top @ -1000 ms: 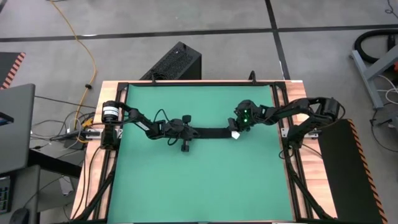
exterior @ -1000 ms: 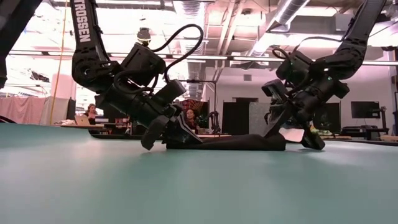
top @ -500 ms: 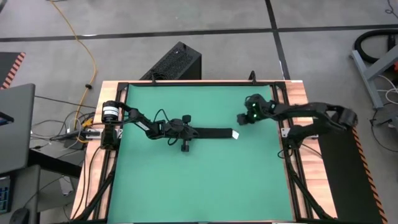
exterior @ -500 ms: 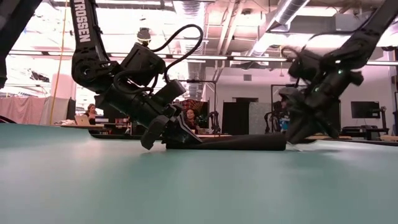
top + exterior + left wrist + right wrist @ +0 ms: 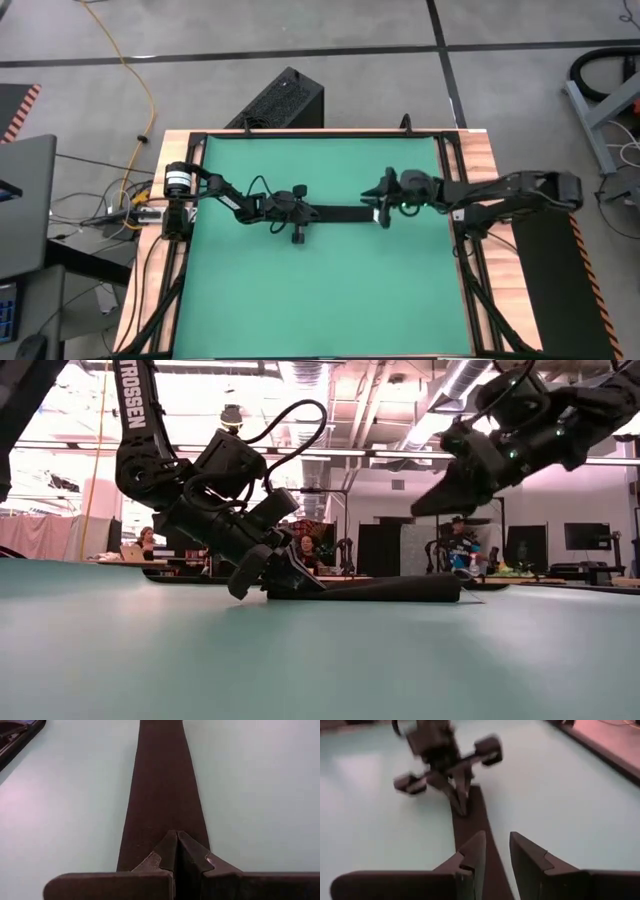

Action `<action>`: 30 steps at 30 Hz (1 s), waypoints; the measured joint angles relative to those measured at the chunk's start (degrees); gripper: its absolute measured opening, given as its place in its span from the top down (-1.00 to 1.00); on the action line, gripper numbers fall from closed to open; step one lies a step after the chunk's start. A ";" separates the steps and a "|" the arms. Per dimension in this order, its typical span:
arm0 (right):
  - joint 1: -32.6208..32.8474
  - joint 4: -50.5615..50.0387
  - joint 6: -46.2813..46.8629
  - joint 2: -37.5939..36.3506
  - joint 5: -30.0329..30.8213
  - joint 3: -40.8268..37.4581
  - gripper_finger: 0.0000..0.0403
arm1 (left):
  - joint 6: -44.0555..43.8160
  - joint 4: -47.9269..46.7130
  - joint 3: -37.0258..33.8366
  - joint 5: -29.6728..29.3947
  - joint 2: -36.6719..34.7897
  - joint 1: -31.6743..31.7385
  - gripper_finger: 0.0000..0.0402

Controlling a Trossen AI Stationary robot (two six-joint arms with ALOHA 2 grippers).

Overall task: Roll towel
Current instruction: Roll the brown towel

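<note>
The towel [image 5: 340, 212] lies on the green table [image 5: 320, 300] as a narrow black strip running left to right; in the low view [image 5: 385, 589] its right end looks thick. My left gripper [image 5: 303, 212] is shut at the towel's left end [image 5: 160, 785]. My right gripper [image 5: 379, 205] hangs open above the towel's right end, well clear of it in the low view [image 5: 428, 505]. From the right wrist view [image 5: 497, 852] the strip [image 5: 472, 820] runs away below the parted fingers toward the left gripper [image 5: 455, 795]. My left gripper sets its shut fingertips [image 5: 170, 845] on the towel's top, near its left end [image 5: 150, 847]. The fingers slant down from the table's left side and lie along the strip. Whether any cloth is caught between them I cannot tell. The towel lies flat on the table.
A hard black ribbed box [image 5: 285, 98] stands beyond the table's far edge. Black frame rails [image 5: 455, 240] border the table's sides. Seated people [image 5: 148, 542] show in the room behind. Bare green surface lies on the near and far sides of the towel.
My right gripper has risen from the towel's right end, swung toward the far right, then come back over that end higher up, rolling its wrist on the way. The towel has stayed in place.
</note>
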 joint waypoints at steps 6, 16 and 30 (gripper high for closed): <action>3.49 9.85 -0.48 13.58 2.11 0.00 0.45 | -1.72 1.90 0.00 0.46 0.06 0.00 1.00; 4.78 31.04 2.35 27.48 2.79 -4.91 0.45 | -3.40 3.40 0.00 0.98 0.15 0.20 1.00; 2.86 44.75 3.97 41.85 5.21 -8.37 0.59 | -6.12 4.42 -0.10 -0.69 -4.36 0.43 1.00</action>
